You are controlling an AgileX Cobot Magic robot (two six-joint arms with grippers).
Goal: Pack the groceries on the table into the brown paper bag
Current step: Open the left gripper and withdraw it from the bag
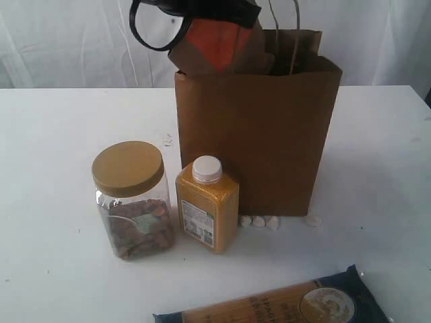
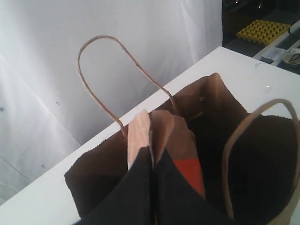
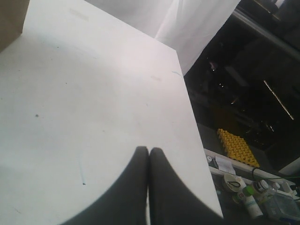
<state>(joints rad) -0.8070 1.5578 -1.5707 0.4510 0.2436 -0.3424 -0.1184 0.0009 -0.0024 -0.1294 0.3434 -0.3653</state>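
The brown paper bag (image 1: 259, 134) stands upright at mid-table, its mouth open (image 2: 253, 145). My left gripper (image 1: 202, 20) hangs over the bag's left rim, shut on the top of the orange-brown pouch (image 1: 219, 47), whose lower end dips into the bag. In the left wrist view the fingers (image 2: 152, 161) pinch the pouch (image 2: 161, 133) above the dark inside. In front of the bag stand the clear jar with tan lid (image 1: 131, 198) and the yellow white-capped bottle (image 1: 207, 203). The long dark-blue-and-tan packet (image 1: 296, 303) lies at the front edge. My right gripper (image 3: 148, 150) is shut, empty, over the bare table (image 3: 93, 93). Carton and can are out of view.
Small white pebble-like bits (image 1: 259, 221) lie at the bag's base. The bag's paper handles (image 2: 103, 70) stick up beside the pouch. White curtains hang behind the table. Past the table's right edge is a yellow crate (image 3: 236, 147) and clutter.
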